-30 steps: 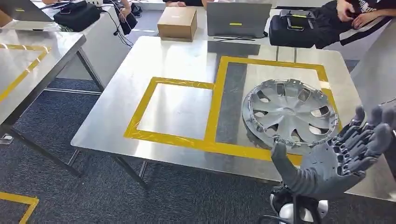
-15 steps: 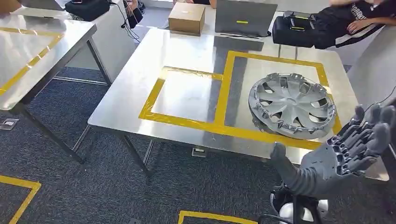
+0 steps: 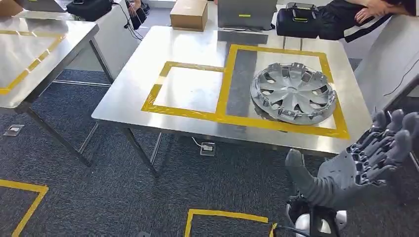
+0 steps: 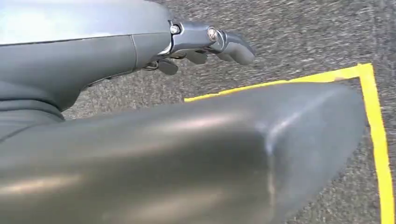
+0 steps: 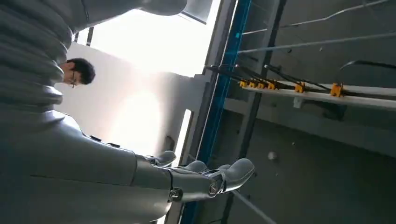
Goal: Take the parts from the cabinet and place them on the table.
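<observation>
Right robot hand spread and empty; hubcap flat on the counter.
The right robot hand [image 3: 363, 165] is raised palm-up off the counter's near corner, fingers [image 3: 390, 140] apart, touching nothing. The silver hubcap [image 3: 292, 92] lies inside the yellow tape outline [image 3: 225, 94] on the steel counter [image 3: 163, 54], well apart from the hand.

Silver hubcap [image 3: 292, 92], yellow-taped steel table [image 3: 163, 49], grey robot hand [image 3: 358, 165]

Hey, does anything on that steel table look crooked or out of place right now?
The hubcap lies inside the right yellow-taped square on the table, flat, but with its right rim over the tape's right line and its near rim nearly touching the tape's front line. Otherwise nothing stands out. The right hand is open and holds nothing.
</observation>
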### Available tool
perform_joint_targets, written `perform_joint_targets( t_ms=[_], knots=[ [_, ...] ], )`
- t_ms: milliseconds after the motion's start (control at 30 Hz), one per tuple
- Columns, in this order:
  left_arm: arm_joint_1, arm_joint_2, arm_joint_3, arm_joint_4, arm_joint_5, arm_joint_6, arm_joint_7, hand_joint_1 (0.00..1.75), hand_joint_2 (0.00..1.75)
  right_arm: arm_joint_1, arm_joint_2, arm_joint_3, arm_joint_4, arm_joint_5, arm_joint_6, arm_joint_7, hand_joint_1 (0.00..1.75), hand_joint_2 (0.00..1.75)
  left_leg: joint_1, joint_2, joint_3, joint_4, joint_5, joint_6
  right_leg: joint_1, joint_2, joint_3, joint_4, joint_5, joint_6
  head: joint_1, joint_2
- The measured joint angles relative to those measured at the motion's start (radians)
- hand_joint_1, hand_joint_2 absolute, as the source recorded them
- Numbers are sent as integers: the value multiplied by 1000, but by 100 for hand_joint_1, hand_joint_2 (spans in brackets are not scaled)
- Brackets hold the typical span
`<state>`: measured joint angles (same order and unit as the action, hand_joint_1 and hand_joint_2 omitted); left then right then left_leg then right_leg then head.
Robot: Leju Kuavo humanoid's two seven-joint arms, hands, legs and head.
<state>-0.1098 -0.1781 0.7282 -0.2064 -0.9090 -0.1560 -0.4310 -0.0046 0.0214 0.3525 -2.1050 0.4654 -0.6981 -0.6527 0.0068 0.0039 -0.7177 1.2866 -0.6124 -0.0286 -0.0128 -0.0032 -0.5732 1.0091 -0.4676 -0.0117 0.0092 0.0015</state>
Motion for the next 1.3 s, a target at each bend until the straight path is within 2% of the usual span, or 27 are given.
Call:
perform_joint_targets(
  t_ms=[33,67,133,167,200,233,333,367,400,467,500,533,600,633,667,700,733,800,867,967,1000,1033,1100,1167,1200,1233,1300],
  knots=[
    [0,0,0,0,-3,0,-2,0,0,3,0,0,0,1,0,0,0,175,4,0,5,36,12,-3,-1,-1,-17,1,13,3,-1,0],
    [0,0,0,0,-7,0,-5,0,0,5,0,0,0,3,0,0,0,175,7,0,30,31,52,-7,-3,-2,-35,2,26,8,-1,0],
    [-3,0,0,0,-12,0,-8,0,0,6,0,0,0,4,0,0,0,175,15,0,130,-80,115,-12,-9,-2,-62,6,49,18,-1,0],
    [-6,-1,0,-1,-15,0,-8,0,0,6,0,0,0,5,0,0,0,175,19,-2,198,-171,102,-14,-9,-1,-71,11,59,26,-1,0],
    [-10,-2,0,0,-16,0,-9,0,0,7,0,-1,-3,6,-1,0,0,175,12,-8,250,-254,55,-14,-8,-1,-80,13,66,34,-5,0],
    [-12,-2,0,-1,-16,0,-8,0,0,8,0,-1,-3,8,-1,0,0,175,7,-11,245,-260,53,7,-8,0,-77,10,76,42,-2,0],
    [-10,-2,0,0,-16,0,-7,0,0,12,0,-1,-3,9,0,0,0,175,-2,-9,224,-266,73,41,-17,0,-80,-3,106,68,-2,0],
    [-12,-2,0,0,-17,0,-7,0,0,14,-1,-3,-3,9,-1,0,0,175,2,-1,214,-267,86,52,-20,1,-88,7,85,70,-1,0],
    [-12,-2,0,0,-17,0,-6,0,0,15,-1,-4,-3,8,-1,0,0,175,0,1,200,-268,97,60,-19,1,-105,41,26,69,1,0],
    [-11,-2,0,0,-17,0,-5,0,0,16,-1,-4,-3,9,-1,0,0,175,-3,3,167,-267,123,68,-13,1,-144,187,-108,71,7,0],
    [-11,-2,0,0,-17,0,-5,0,0,17,-2,-4,-3,9,-1,0,0,175,-7,5,150,-265,136,71,-10,2,-157,257,-140,70,9,0],
    [-10,-2,0,0,-17,0,-5,0,0,18,-2,-4,-3,9,-1,0,0,175,-11,6,135,-263,149,72,-7,2,-156,303,-140,67,10,0],
    [-10,-2,0,0,-17,0,-4,0,0,18,-2,-4,-3,9,-1,0,0,175,-17,7,100,-256,171,73,1,2,-103,283,-71,56,11,0],
    [-11,-2,0,0,-17,0,-5,0,0,18,-2,-4,-3,9,-1,0,0,175,-20,7,85,-252,180,72,7,2,-43,218,-39,46,11,0],
    [-12,-3,0,0,-17,0,-5,0,0,17,-2,-4,-3,9,-1,0,0,175,-22,7,76,-250,190,71,16,2,29,130,-36,34,11,0],
    [-12,-5,0,0,-17,0,-5,0,0,15,-2,-4,-3,8,-1,0,0,175,-24,7,71,-248,198,68,21,0,86,42,-80,18,11,0],
    [-12,-6,0,0,-17,0,-6,0,0,14,-2,-4,-4,8,-1,0,0,175,-25,7,68,-247,206,63,24,0,107,-2,-91,16,10,0],
    [-11,-5,0,0,-16,0,-6,0,0,16,-2,-4,-4,6,-1,0,0,175,-19,8,68,-255,225,50,29,1,94,-2,-82,5,13,0],
    [-8,-3,0,0,-16,0,-6,0,0,15,-2,-4,-4,5,-1,0,0,175,-19,5,59,-255,233,39,18,-4,82,-20,-48,-6,15,0],
    [-6,-2,0,0,-16,0,-6,0,0,13,-3,-4,-3,0,0,0,0,175,-10,-3,22,-113,57,17,12,-3,40,-23,-10,-13,5,0],
    [-6,0,0,0,-16,0,-6,0,0,13,-3,-4,-3,0,0,0,0,175,-5,-3,10,-41,15,10,11,-3,24,-22,3,-11,5,0],
    [-6,1,0,0,-16,0,-6,0,0,13,-3,-4,-3,0,0,0,0,175,-1,-3,8,12,8,3,9,-5,7,-20,15,-8,4,0],
    [-5,2,0,0,-17,2,-6,0,0,12,-3,-4,-2,-4,0,0,0,175,7,-3,50,9,72,-6,3,-8,-25,-14,39,1,4,0],
    [-6,2,0,0,-17,3,-9,0,0,11,-3,-4,-2,-6,0,0,0,175,15,-3,157,-119,118,-12,-3,-8,-57,-3,56,13,4,0],
    [-8,2,0,0,-17,3,-9,0,0,11,-3,-4,-2,-6,0,0,0,175,19,-5,219,-215,76,-14,-3,-9,-67,5,64,21,2,0],
    [-8,2,0,-1,-17,3,-10,0,0,10,-3,-4,-2,-6,-1,0,0,175,7,-10,254,-277,51,-4,-2,-9,-76,10,71,29,0,0],
    [-6,3,0,0,-18,3,-11,0,0,9,-3,-4,-2,-4,0,0,0,175,2,-8,234,-266,59,17,-4,-9,-75,5,90,44,5,0]
  ],
)
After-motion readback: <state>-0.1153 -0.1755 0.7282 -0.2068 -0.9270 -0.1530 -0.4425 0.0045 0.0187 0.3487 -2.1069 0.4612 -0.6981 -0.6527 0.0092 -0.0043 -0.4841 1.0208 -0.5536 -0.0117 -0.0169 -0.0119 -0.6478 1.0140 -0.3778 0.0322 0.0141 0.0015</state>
